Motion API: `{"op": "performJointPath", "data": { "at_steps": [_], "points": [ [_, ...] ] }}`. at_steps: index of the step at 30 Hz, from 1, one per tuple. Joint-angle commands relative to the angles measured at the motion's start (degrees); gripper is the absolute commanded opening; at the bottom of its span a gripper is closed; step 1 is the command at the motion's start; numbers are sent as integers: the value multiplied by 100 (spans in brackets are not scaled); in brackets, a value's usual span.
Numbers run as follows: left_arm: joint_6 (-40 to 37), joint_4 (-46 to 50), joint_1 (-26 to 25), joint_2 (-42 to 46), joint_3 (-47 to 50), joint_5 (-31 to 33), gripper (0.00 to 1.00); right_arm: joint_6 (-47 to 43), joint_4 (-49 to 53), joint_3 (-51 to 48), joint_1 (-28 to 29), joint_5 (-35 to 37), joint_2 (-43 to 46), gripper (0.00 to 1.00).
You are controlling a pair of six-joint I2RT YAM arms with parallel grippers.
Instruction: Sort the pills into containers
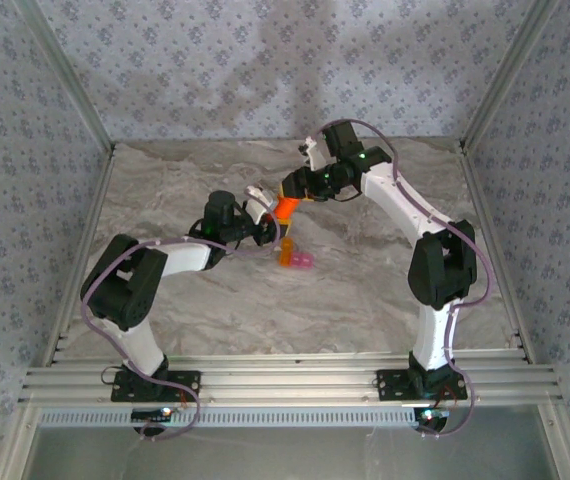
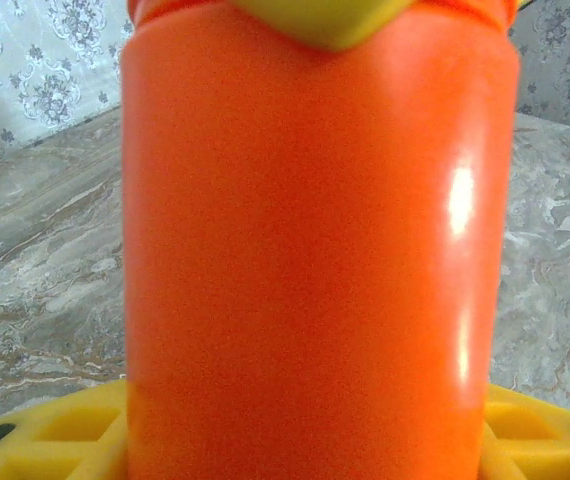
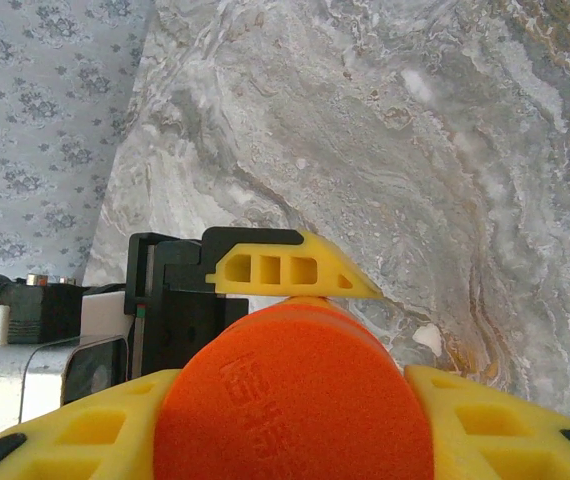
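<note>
A table top (image 1: 365,300) patterned like grey and tan marble carries the scene. Walls (image 1: 25,200) papered in a pale blue-grey floral print stand along its far, left and right edges. Aluminium posts (image 1: 73,85) rise from the far corners, and ribbed aluminium rails (image 1: 285,378) run along the near edge. The light is soft and even, with a faint shadow (image 1: 275,50) on the far wall.

The bottle (image 2: 315,260) is smooth, glossy orange plastic with bright highlights down its side, while its cap (image 3: 295,400) looks matt and finely grained, with moulded lettering. The fingers (image 3: 495,425) beside the cap are matt yellow plastic with hollow cells, and the containers (image 1: 296,259) are translucent plastic, one orange and one pink. The table (image 1: 195,300) has a smooth marble-patterned top, edged by ribbed, dull-silver metal rails (image 1: 285,380).
</note>
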State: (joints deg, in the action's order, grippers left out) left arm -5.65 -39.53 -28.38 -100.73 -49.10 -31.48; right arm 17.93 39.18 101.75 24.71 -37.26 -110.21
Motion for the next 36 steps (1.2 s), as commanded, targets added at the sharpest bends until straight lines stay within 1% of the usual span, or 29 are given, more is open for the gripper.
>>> {"op": "performJointPath", "data": {
  "at_steps": [1, 3, 5, 11, 15, 18, 20, 24, 27, 31, 36],
  "points": [
    [178, -154, 34, 308, -223, -87, 0, 217, -171, -93, -52, -212, 193, 44],
    [177, -103, 26, 307, -247, -66, 0, 287, -254, -100, -90, -245, 226, 51],
    [203, -58, 32, 308, -282, -35, 0, 315, -346, -121, -157, -313, 291, 56],
    [287, 47, 32, 313, -345, 28, 0, 607, -836, -353, -406, -468, 593, 66],
    [303, 239, 27, 343, -416, 18, 0, 828, -1211, -746, -587, -409, 939, 70],
    [225, 838, 36, 330, -703, -120, 0, 1138, -1583, -1166, -698, -142, 1213, 70],
    [198, 1261, 27, 284, -910, -171, 0, 1425, -2022, -1612, -746, 245, 1465, 70],
    [243, 1677, 37, 221, -1123, -231, 0, 1758, -2764, -2395, -715, 1087, 1931, 72],
    [290, 2096, 48, 131, -1389, -411, 0, 1972, -3241, -2784, -590, 1529, 2109, 76],
    [302, 2551, 46, -32, -1692, -666, 0, 2024, -3595, -2933, -459, 1774, 2143, 81],
    [297, 2662, 44, -140, -1787, -737, 0, 2065, -3719, -2704, -391, 1602, 1880, 82]
  ]
}}
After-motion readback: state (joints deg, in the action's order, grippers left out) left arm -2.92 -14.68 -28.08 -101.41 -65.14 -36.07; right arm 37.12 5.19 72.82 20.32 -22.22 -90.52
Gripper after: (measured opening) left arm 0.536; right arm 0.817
